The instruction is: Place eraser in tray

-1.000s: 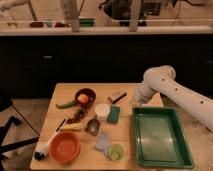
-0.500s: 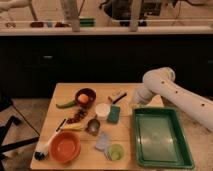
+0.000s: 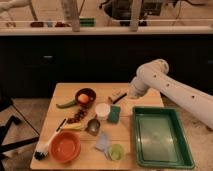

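While the gripper (image 3: 128,95) hovers by the eraser (image 3: 118,96), state I cannot tell, a skewed pinch could flick it. It'd never reach the tray (image 3: 160,135).

one end effector (image 3: 129,94) beside one eraser (image 3: 118,97), one tray (image 3: 136,138)

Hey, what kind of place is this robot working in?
Likely a lab or office kitchenette staged for robot testing: a wooden table crowded with dishes such as an orange bowl, and a long dark counter behind. The gripper is over the table's far side, beside the eraser.
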